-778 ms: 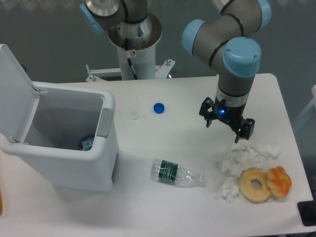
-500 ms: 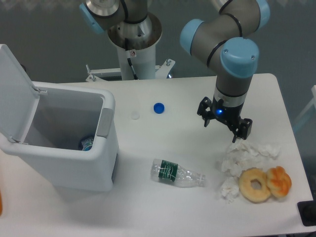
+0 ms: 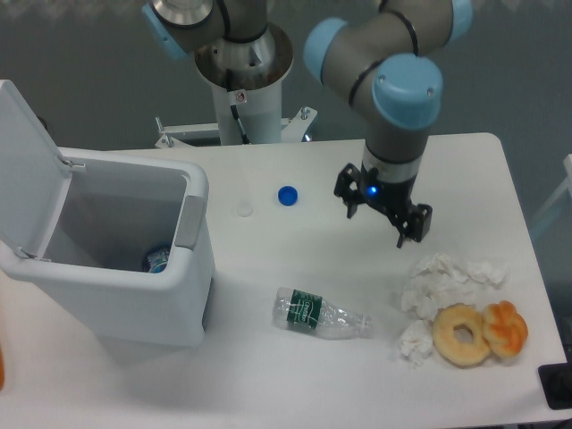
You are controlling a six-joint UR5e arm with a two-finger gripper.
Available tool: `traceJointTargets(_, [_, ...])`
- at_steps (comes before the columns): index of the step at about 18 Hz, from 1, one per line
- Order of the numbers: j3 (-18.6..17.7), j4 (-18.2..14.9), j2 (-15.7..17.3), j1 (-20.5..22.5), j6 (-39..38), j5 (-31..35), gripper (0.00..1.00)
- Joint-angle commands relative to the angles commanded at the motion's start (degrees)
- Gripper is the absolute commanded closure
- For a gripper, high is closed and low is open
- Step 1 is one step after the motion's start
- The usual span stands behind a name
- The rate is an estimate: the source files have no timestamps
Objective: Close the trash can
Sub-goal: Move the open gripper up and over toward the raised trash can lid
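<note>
Currently the trash can (image 3: 125,268) stands at the left edge of the white desk (image 3: 295,295), its flat lid (image 3: 27,161) swung up and back on its hinge so the inside is open to view. Something small with blue on it lies at the bottom of the bin.

Well apart from the bin, above the right half of the desk, hangs the robot's gripper (image 3: 382,213). Its two fingers are spread and hold nothing.

Between bin and gripper, a blue bottle cap (image 3: 287,195) and a small clear cap (image 3: 244,210) lie toward the back edge. A crushed clear plastic bottle (image 3: 320,314) lies nearer the front edge. By the front right corner are crumpled white tissues (image 3: 447,273), a ring doughnut (image 3: 462,335) and a small orange pastry (image 3: 506,327).

My judgement is that the lid is not yet touched, so the task has hardly begun. The arm must cross the desk to the left. If it travels low, it could knock the caps or the bottle. If it pushes the lid at a poor angle, the light bin could slide or tip instead of shutting.
</note>
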Motion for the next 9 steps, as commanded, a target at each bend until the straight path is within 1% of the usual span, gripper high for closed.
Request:
traceJointTargets(1, [-0.3, -1.2, 2.1, -0.3, 0.0, -0.7, 0.00])
traceJointTargets(3, [-0.7, -2.6, 5.4, -1.3, -1.0, -3.4, 0.00])
traceJointTargets(5, [-0.8, -4.1, 8.4, -2.0, -6.9, -7.3, 0.00])
traceJointTargets(7, [-1.5, -4.2, 9.9, -2.0, -13.5, -12.1, 0.00])
traceJointTargets(9, [-1.8, -4.4, 11.8, -2.5, -15.6, -14.8, 0.00])
